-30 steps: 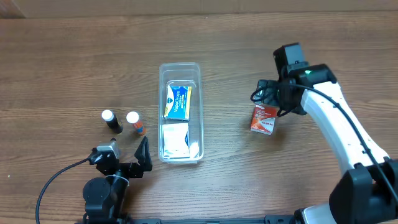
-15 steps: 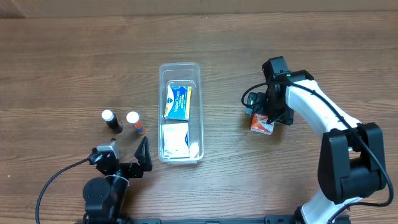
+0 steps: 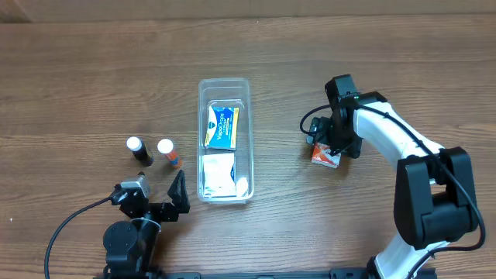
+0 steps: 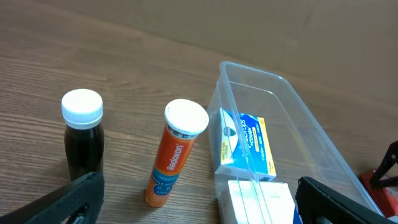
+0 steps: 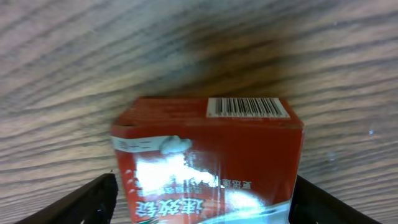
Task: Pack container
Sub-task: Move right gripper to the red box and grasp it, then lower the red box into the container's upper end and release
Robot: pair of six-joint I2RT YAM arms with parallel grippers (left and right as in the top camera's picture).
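Observation:
The container (image 3: 225,81), a clear long bin, stands at the table's middle and holds a blue packet (image 3: 222,126) and a white packet (image 3: 218,172). It also shows in the left wrist view (image 4: 311,124). A red packet (image 3: 326,158) lies to its right. My right gripper (image 3: 329,147) is open and sits low over the red packet (image 5: 211,149), one finger on each side of it (image 5: 205,202). My left gripper (image 3: 153,195) is open and empty near the front edge, left of the container (image 4: 199,205).
A dark bottle with a white cap (image 3: 136,147) and an orange tube with a white cap (image 3: 167,150) stand left of the container, just beyond my left gripper. Both show in the left wrist view (image 4: 82,140) (image 4: 174,155). The table is brown wood.
My right gripper has swung left and come down over the red packet, straddling it. The left arm and the other things have not moved.

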